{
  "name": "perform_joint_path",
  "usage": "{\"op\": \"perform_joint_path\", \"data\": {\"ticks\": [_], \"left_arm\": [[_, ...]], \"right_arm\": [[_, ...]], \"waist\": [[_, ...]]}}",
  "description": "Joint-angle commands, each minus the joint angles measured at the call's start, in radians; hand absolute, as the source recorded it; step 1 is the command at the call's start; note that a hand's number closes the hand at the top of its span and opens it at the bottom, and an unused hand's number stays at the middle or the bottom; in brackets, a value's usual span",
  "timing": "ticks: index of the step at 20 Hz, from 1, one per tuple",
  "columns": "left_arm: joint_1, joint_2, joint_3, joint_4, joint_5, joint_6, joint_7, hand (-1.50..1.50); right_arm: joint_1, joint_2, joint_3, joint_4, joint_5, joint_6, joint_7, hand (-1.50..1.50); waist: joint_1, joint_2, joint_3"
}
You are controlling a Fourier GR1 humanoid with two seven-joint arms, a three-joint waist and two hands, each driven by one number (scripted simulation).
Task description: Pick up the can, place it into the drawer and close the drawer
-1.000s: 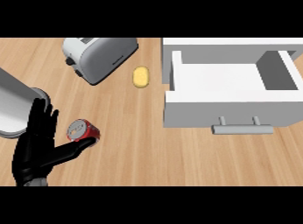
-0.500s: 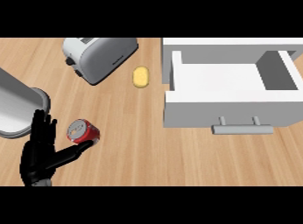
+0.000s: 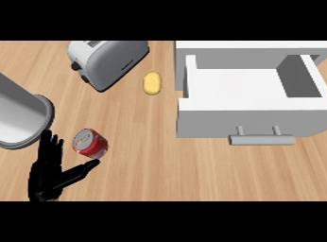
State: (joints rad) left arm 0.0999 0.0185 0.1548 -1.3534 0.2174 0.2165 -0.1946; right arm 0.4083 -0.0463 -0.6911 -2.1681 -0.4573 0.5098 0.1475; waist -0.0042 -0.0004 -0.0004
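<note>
My left hand (image 3: 49, 175) is spread open, fingers straight and thumb angled out, clamped on nothing. The can (image 3: 91, 143) lies on the counter just ahead of my thumb and beside my fingers, in the fork between them, so I judge the hand is set to curl round it; whether skin touches metal I cannot tell. Far off to my right and a little ahead stands the drawer (image 3: 253, 103), pulled out, its handle facing me, ready to take the can. Ahead of my hand sits a toaster (image 3: 107, 60), and right of that a small yellow lump (image 3: 151, 83). My right hand shows nowhere.
</note>
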Motion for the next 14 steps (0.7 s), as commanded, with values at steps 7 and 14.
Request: {"op": "perform_joint_path", "data": {"ticks": [7,14], "left_arm": [[-0.093,0.026,0.058,0.270,0.065,-0.088,-0.141,-1.50],[-0.193,0.010,0.068,0.424,0.087,-0.103,-0.195,-1.50]], "right_arm": [[0.013,0.012,-0.067,-0.021,-0.082,0.041,0.049,-1.50],[-0.020,0.009,-0.073,-0.062,-0.085,0.005,0.096,-1.50]], "waist": [[-0.002,0.000,0.000],[-0.002,0.000,0.000]]}}
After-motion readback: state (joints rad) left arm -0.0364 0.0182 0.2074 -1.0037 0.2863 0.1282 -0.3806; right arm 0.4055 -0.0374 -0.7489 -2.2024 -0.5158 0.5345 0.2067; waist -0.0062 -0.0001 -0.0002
